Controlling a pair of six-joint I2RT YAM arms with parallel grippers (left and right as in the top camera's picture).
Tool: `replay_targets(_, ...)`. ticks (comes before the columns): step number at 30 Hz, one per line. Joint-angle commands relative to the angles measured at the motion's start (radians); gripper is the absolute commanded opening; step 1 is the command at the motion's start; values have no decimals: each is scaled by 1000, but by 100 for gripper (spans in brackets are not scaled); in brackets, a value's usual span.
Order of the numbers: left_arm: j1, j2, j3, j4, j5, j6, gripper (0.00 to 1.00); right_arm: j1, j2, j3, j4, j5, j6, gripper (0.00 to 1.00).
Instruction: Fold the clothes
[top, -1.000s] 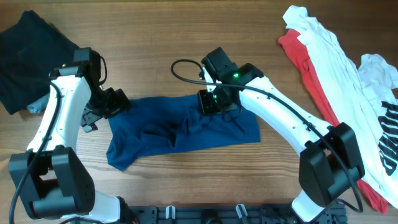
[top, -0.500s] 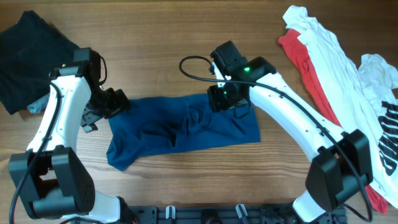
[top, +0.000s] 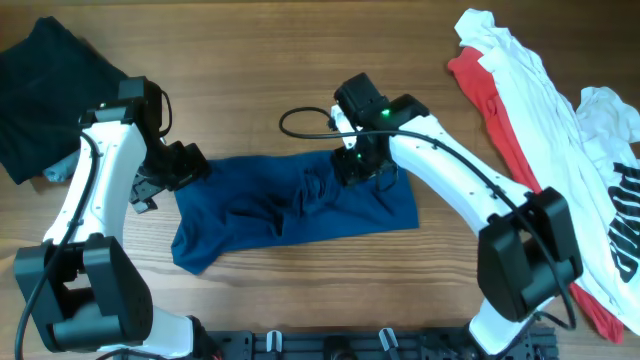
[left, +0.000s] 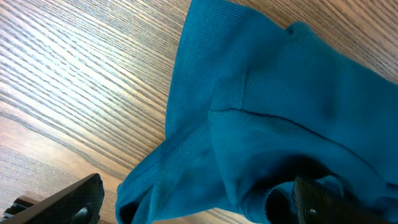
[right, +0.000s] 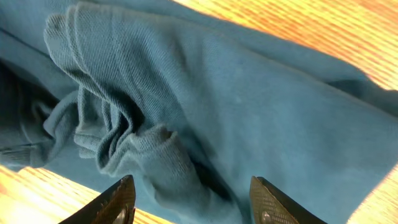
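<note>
Wood table (top: 260, 60), crumpled blue polo (top: 300, 215), R gripper (right: 193, 198) open over it

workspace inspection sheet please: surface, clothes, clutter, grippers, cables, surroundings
surface: wooden table, plank grain
job's things: blue shirt lies crumpled and partly folded at the centre; red shirt and white shirt are piled at the right edge, white over red
clutter: dark cloth at the far left corner
grippers: left gripper open at the blue shirt's left end; right gripper open over a bunched fold near its upper edge
cables: black cable loops out from the right wrist
surroundings: black rail along the near edge
</note>
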Motion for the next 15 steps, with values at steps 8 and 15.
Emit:
replay_targets(8, 2, -24, 7, -4, 11, 9, 97, 58, 53, -8, -165, -668, -430, 61)
replay_targets(15, 2, -24, 7, -14, 11, 8, 97, 65, 46, -5, -183, -564, -338, 59)
